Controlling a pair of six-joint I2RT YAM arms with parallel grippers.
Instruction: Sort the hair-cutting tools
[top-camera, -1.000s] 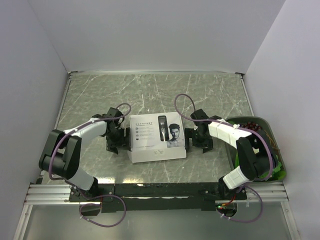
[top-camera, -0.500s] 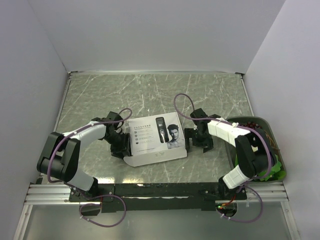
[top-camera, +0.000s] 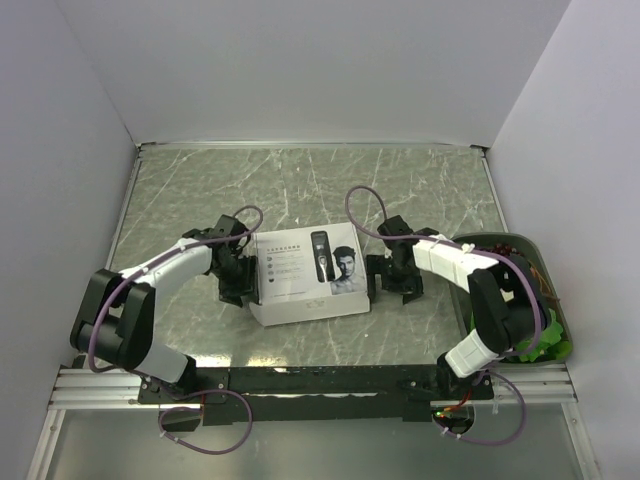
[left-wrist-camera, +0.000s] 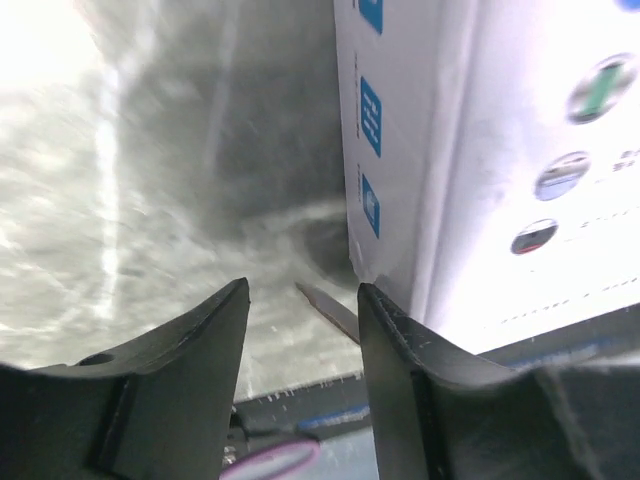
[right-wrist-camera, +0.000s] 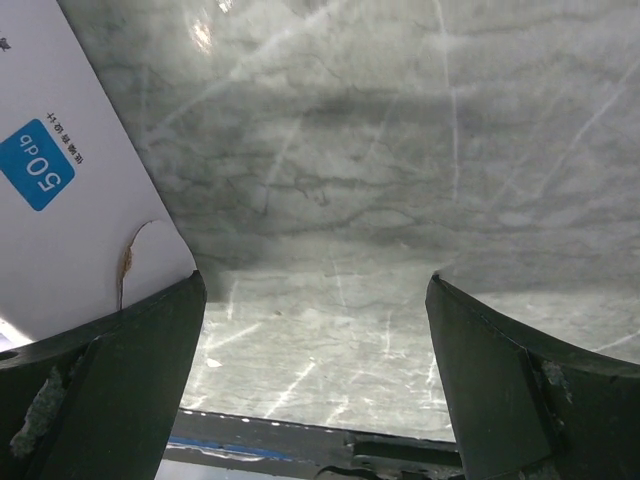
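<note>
We see a white box printed with a dark-haired man's face, a black clipper picture and grey text; its side carries blue squares. The table is grey marble veined white. The left arm and right arm are white and black, with purple cables. A green bin holds dark red contents.

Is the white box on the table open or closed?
Closed, as far as the top view shows: the printed top of the white box covers it fully, and no contents are visible.
</note>
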